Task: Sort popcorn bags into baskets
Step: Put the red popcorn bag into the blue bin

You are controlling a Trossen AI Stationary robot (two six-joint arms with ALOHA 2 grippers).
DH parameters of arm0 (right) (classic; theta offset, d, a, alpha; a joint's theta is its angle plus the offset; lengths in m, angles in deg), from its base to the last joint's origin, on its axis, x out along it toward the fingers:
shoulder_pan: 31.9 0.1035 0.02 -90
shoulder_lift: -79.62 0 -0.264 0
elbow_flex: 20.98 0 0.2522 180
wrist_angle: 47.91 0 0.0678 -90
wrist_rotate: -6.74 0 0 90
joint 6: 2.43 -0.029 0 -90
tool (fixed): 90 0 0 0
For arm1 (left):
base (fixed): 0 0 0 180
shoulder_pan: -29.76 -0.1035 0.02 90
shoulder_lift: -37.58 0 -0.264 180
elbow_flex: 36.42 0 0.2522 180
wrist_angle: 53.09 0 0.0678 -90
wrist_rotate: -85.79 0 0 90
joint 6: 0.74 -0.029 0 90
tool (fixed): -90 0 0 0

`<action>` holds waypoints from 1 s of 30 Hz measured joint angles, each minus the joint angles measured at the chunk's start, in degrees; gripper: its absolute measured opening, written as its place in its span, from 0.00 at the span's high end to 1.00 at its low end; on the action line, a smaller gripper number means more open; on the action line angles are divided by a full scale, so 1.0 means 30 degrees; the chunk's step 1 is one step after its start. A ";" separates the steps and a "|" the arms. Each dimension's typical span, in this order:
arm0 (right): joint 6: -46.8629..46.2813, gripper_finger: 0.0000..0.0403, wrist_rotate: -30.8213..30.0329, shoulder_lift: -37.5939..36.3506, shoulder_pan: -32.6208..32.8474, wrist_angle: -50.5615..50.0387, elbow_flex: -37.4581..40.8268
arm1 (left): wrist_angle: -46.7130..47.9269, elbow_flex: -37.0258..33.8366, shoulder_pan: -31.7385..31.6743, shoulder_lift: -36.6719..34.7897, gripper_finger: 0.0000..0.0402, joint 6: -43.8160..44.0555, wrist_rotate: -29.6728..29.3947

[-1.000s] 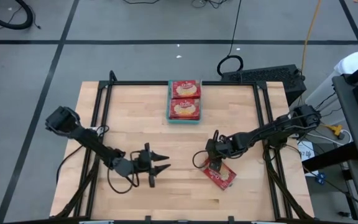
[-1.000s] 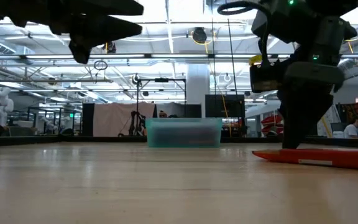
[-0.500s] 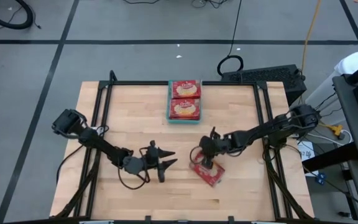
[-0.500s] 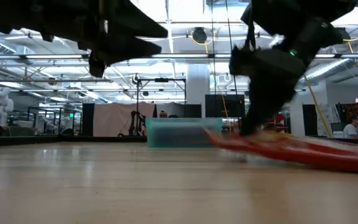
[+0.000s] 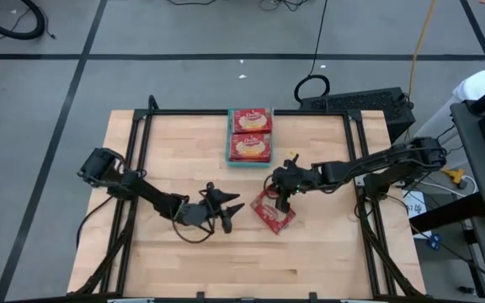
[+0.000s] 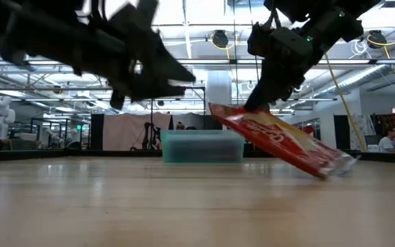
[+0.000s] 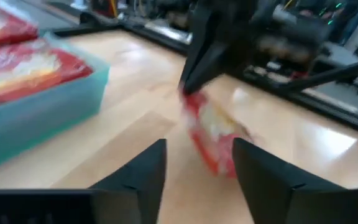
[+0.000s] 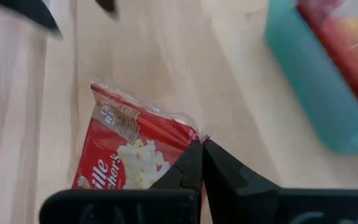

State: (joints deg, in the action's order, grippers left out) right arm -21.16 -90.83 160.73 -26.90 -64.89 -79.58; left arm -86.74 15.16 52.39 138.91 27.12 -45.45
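One red popcorn bag [image 5: 273, 215] hangs tilted near the table's middle, with my right gripper [image 5: 279, 200] shut on its upper end. The low view shows the bag [image 6: 286, 144] slanting down from the gripper [image 6: 256, 104]. My left gripper [image 5: 229, 212] hovers open just left of the bag, its fingers pointing at it; in the left wrist view the bag [image 7: 213, 130] shows beyond the gripper [image 7: 197, 171]. Two more popcorn bags [image 5: 250, 135] lie flat in the teal basket [image 5: 229, 143] at the far middle. My right gripper pinches the bag's raised edge near a corner [image 8: 190, 135] between its two shut fingers [image 8: 219, 165], coming from above. The bag hangs tilted below the fingers, its held end up [image 6: 219, 111] and its other end [image 6: 338, 165] low over the table; whether that end touches the wood does not show.
A black frame rail [image 5: 356, 160] runs along the table's sides and far edge. Bare wood [image 5: 175, 160] lies left of the basket and along the near edge. The room beyond holds equipment, and a person sits at the far right [image 6: 391, 140].
My right gripper has taken hold of the bag and carried it toward the table's left and far edge. The held end has come up off the wood and the bag has turned and tipped. My left gripper has gone toward the table's right edge, closer to the bag.
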 joint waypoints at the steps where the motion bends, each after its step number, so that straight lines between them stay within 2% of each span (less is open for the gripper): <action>1: 0.0138 1.00 -0.0020 -0.0142 -0.0095 0.0081 0.0000 | -0.0040 0.0000 -0.0255 0.0305 0.51 0.0125 0.0177; 4: 0.0554 1.00 -0.0095 -0.0704 -0.0208 0.0244 0.0000 | -0.1162 -0.0007 -0.0909 0.1489 0.40 0.0844 0.0255; 9: 0.1106 1.00 -0.1051 -0.1482 -0.0196 0.0534 -0.0029 | -0.4927 0.0143 -0.1324 0.3278 0.21 0.0808 0.0305; 14: 0.1538 1.00 -0.1913 -0.2172 -0.0307 0.0826 -0.0029 | -0.6020 0.1283 -0.1539 0.4454 0.15 -0.1006 0.0997; 20: 0.1990 1.00 -0.2078 -0.2587 -0.0636 0.0923 -0.0029 | -0.6206 0.2710 -0.2370 0.5177 0.21 -0.2493 0.2184; 25: 0.2165 1.00 -0.1995 -0.3052 -0.0791 0.1903 -0.0029 | -0.5643 0.2929 -0.3128 0.5199 0.30 -0.1925 0.2964; 27: 0.2385 1.00 -0.1960 -0.3137 -0.0791 0.2462 -0.0029 | -0.5393 0.2879 -0.3460 0.5199 0.38 -0.1958 0.2954; 30: 0.2487 1.00 -0.1932 -0.3143 -0.0783 0.2398 -0.0029 | -0.5232 0.2822 -0.3621 0.5199 0.57 -0.2252 0.2940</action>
State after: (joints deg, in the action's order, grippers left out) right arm -13.70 -96.62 151.30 -29.25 -57.70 -79.67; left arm -102.44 23.63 41.52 154.51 20.36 -36.63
